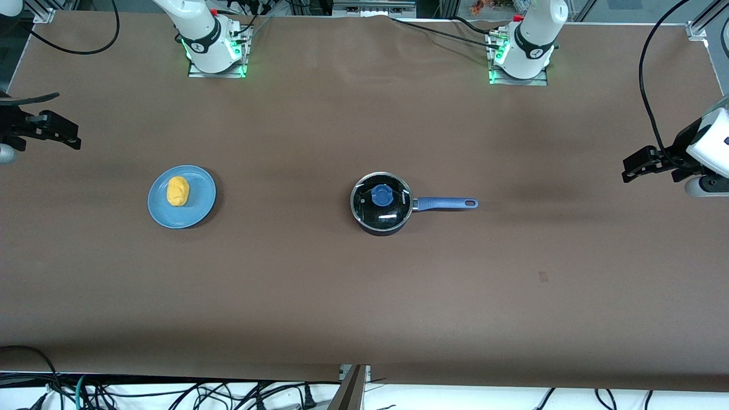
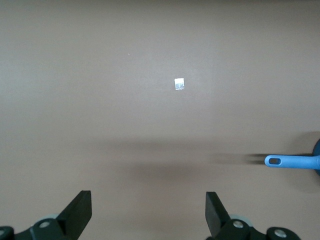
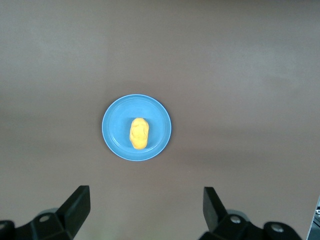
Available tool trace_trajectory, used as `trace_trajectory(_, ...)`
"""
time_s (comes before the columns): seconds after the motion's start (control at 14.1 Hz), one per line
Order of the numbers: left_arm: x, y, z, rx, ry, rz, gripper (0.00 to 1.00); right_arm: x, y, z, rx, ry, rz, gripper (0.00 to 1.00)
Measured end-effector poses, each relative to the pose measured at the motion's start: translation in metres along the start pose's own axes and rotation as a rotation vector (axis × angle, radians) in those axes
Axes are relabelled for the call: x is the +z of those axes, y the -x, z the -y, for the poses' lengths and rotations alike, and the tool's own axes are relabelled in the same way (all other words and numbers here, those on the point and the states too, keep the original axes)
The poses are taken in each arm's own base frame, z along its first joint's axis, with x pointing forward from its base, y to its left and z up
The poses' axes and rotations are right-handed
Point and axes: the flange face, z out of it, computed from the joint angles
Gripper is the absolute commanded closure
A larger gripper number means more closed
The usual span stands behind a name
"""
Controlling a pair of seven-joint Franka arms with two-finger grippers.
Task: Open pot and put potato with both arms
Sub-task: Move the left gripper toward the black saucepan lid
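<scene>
The black pot (image 1: 380, 204) stands mid-table with a glass lid and a blue knob (image 1: 381, 195) on it. Its blue handle (image 1: 447, 203) points toward the left arm's end; the handle's end shows in the left wrist view (image 2: 290, 161). The yellow potato (image 1: 177, 191) lies on a blue plate (image 1: 202, 199) toward the right arm's end, and shows in the right wrist view (image 3: 139, 133). My left gripper (image 1: 629, 171) hangs open and empty at the left arm's end of the table (image 2: 148, 200). My right gripper (image 1: 71, 136) hangs open and empty at the right arm's end (image 3: 145, 197).
The brown table (image 1: 364, 285) carries only the pot and the plate (image 3: 157, 117). A small pale square mark (image 2: 179, 84) lies on the table under the left gripper. Cables hang along the table's near edge.
</scene>
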Motion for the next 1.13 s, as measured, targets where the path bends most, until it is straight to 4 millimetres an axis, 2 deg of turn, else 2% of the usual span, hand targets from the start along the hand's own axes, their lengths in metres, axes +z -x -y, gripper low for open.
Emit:
trace_trajectory(0.57,-0.002,0.0,-0.001,0.0,0.0,-0.004,0.0,-0.003,0.001,0.004,-0.005,-0.001,-0.006,0.0)
trace_trajectory(0.85,0.009,-0.003,-0.008,0.013,0.004,0.02,0.0,-0.005,0.011,0.007,0.005,-0.025,0.013,0.0)
trace_trajectory(0.99,0.013,-0.004,-0.027,0.037,0.012,0.026,0.0,-0.005,0.013,0.01,0.037,-0.051,0.02,0.0)
trace_trajectory(1.13,0.016,-0.002,-0.075,0.034,0.034,0.037,0.0,-0.002,0.012,0.012,0.046,-0.056,0.025,0.0)
